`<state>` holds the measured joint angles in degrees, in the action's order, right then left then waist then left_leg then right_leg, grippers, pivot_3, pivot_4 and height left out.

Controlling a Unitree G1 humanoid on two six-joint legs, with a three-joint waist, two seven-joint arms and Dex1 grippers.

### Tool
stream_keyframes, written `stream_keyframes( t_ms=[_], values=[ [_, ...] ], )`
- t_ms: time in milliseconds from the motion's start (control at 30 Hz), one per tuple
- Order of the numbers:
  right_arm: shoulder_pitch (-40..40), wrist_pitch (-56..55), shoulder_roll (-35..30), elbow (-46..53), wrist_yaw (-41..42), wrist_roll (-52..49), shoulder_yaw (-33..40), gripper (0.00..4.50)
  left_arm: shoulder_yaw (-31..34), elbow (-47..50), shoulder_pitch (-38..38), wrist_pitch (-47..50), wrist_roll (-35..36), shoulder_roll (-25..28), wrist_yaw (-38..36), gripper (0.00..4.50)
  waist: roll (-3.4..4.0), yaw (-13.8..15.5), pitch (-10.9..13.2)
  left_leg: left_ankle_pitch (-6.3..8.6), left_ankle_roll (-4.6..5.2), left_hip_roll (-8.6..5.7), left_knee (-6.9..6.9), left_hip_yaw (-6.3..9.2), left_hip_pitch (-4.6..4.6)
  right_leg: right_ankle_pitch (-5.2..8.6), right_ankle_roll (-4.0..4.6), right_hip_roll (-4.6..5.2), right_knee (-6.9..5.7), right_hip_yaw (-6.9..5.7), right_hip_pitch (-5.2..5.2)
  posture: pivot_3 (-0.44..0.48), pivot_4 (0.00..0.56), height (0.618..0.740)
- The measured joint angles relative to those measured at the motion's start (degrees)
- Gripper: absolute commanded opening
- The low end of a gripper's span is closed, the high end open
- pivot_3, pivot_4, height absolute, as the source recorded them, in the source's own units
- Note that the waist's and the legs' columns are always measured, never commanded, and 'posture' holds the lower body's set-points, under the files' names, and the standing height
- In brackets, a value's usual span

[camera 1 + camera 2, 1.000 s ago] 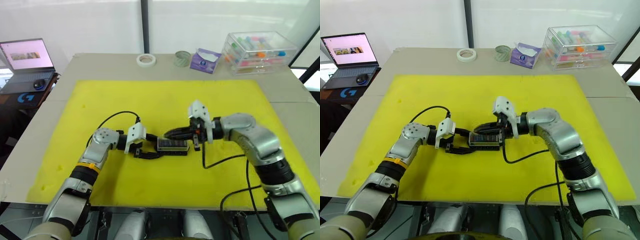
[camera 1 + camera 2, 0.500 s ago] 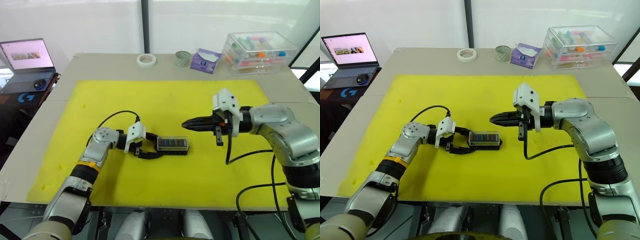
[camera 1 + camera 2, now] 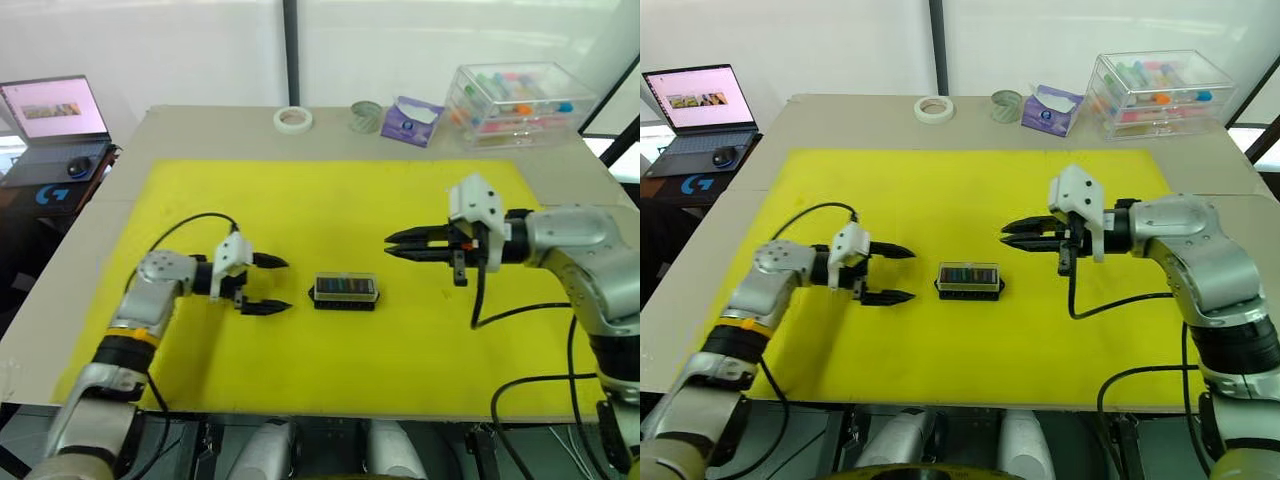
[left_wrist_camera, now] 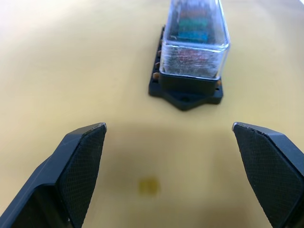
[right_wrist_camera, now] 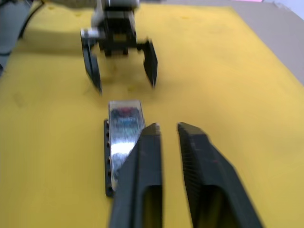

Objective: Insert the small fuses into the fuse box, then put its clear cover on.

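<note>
Left hand [image 3: 890,273]: fingers wide apart, empty, near fuse box.
Right hand [image 3: 1010,234]: fingers slightly apart, empty.
Fuse box [image 3: 969,287]: on yellow mat [image 3: 970,190], clear cover [image 4: 194,35] on.

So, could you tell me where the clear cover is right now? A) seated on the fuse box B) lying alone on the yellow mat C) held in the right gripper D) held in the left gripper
A: the clear cover sits over the fuse box, with both grippers empty and apart from it.
</note>
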<state>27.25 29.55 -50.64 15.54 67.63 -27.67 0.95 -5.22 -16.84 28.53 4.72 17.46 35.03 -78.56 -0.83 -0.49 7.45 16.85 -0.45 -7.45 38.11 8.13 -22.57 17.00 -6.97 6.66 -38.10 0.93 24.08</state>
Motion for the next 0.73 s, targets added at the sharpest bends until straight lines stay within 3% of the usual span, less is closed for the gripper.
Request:
stream_keyframes(
  t_ms=[133,267,300,500,733],
  values=[
    [-5.9,-2.7,-2.8,-0.2,-0.3,0.8,4.5,2.88,5.7,4.2,-0.8,3.9,2.0,6.1,1.9,4.5,0.07,-0.1,0.0,0.0,0.0,0.01,-0.02,-0.02,0.01,0.0,0.0,-0.01,0.0,0.01,0.01,0.0,0.15,0.74],
    [-11.2,-4.6,-5.4,-1.8,-1.0,1.7,10.6,4.3,9.5,6.2,-1.0,7.3,0.8,9.7,9.4,4.5,0.06,0.0,0.0,0.0,0.01,0.0,-0.01,-0.03,0.01,0.0,0.0,-0.01,0.0,0.02,-0.01,0.0,0.15,0.74],
    [-12.1,-4.7,-5.8,-2.4,-1.0,1.7,12.0,4.47,10.3,6.2,-1.2,7.5,0.7,10.6,10.2,4.5,0.07,-0.1,0.1,0.0,0.01,0.0,-0.02,-0.03,0.01,0.0,0.0,-0.01,0.0,0.02,0.0,0.0,0.15,0.74],
    [-15.8,-5.9,-8.8,-5.4,0.2,1.6,17.1,4.47,11.4,4.1,-1.0,7.3,-1.0,13.3,13.1,4.5,0.11,-0.1,0.1,0.01,0.01,0.01,-0.04,-0.05,0.02,0.0,0.0,-0.02,0.01,0.03,-0.01,0.0,0.15,0.74],
    [-16.2,-6.6,-9.0,-6.5,0.6,1.7,17.6,4.47,11.4,2.9,-0.7,5.4,-1.5,13.4,14.0,4.5,0.11,-0.1,0.1,0.01,0.01,0.01,-0.04,-0.06,0.02,0.0,0.0,0.0,0.01,0.03,-0.02,0.0,0.15,0.74]
  ],
)
